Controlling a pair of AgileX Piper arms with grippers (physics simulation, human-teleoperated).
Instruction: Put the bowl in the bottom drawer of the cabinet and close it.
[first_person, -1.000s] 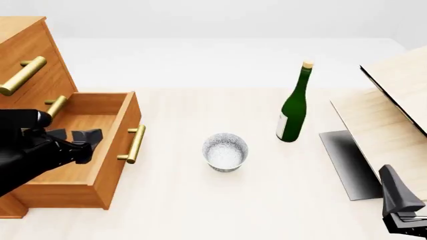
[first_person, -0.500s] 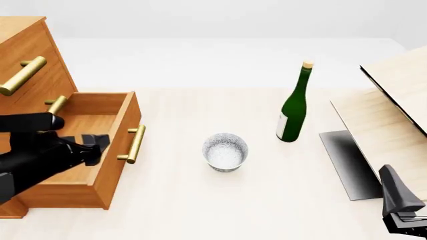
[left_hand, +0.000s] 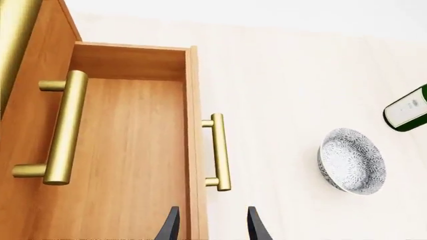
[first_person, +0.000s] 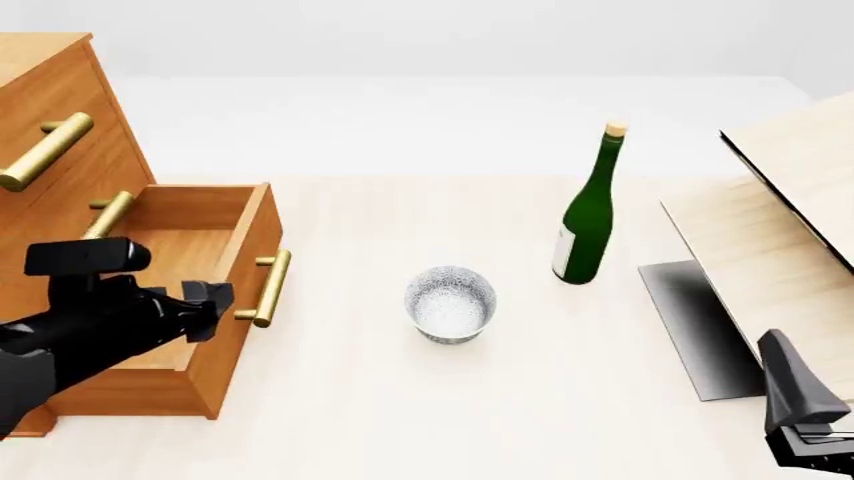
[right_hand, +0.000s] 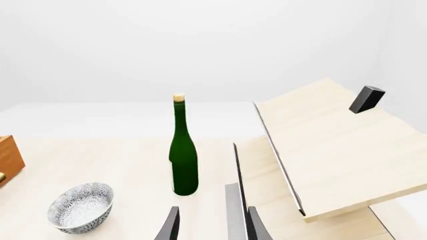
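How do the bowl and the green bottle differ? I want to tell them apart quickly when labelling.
The bowl is low, wide and open-topped; the green bottle is tall and narrow with a stoppered neck. The bowl is white with a fine grey pattern; the bottle is dark green with a pale label. The bowl sits nearer the open bottom drawer, the bottle farther right. Both stand upright on the table, ungripped.

bottom drawer (first_person: 200, 290) open, bowl (first_person: 451, 303) unobstructed

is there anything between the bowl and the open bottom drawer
Nothing visible on the table between them. The bowl sits on bare tabletop, right of the pulled-out bottom drawer. Only the drawer's front panel with its handle faces it, and the left gripper hovers over that front edge. The green bottle stands on the bowl's far side.
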